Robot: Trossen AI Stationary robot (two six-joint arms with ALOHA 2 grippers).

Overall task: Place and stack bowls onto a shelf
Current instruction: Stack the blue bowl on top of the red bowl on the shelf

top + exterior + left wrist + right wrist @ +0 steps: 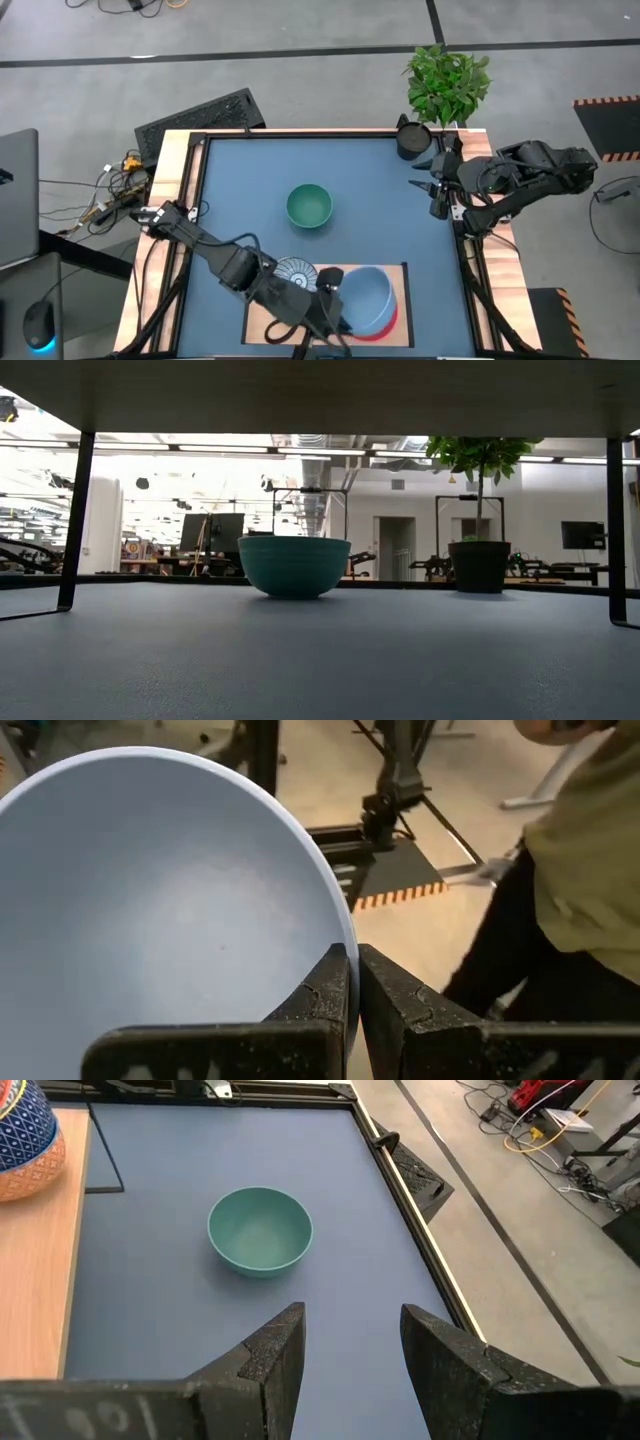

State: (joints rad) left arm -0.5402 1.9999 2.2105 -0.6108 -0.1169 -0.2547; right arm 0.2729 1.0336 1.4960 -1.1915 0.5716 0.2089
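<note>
A wide light-blue bowl [372, 296] is tilted over a red bowl [388, 326] at the right end of the pale wooden shelf [258, 322], with my left gripper [335, 290] shut on its rim. A blue-and-white striped bowl [295, 272] sits on the shelf beside it, stacked on an orange-lattice bowl [40, 1172]. A green bowl [309, 206] stands upright on the blue tabletop, mid-table. My right gripper [425, 176] waits open at the right edge, pointing toward the green bowl [260, 1230]. My left gripper pinches the light-blue bowl's rim [345, 935], one finger [318, 995] inside the bowl and the other [405, 1005] outside. The fingers come slanting down from the table's left. The bowl is tilted; whether it touches the red bowl I cannot tell.
A dark pot [412, 140] stands at the far right corner, with a plant [447, 82] growing in it. The shelf is raised on thin dark legs [75, 520]. A person [580, 870] stands beyond the table's near edge. Bare tabletop surrounds the green bowl.
</note>
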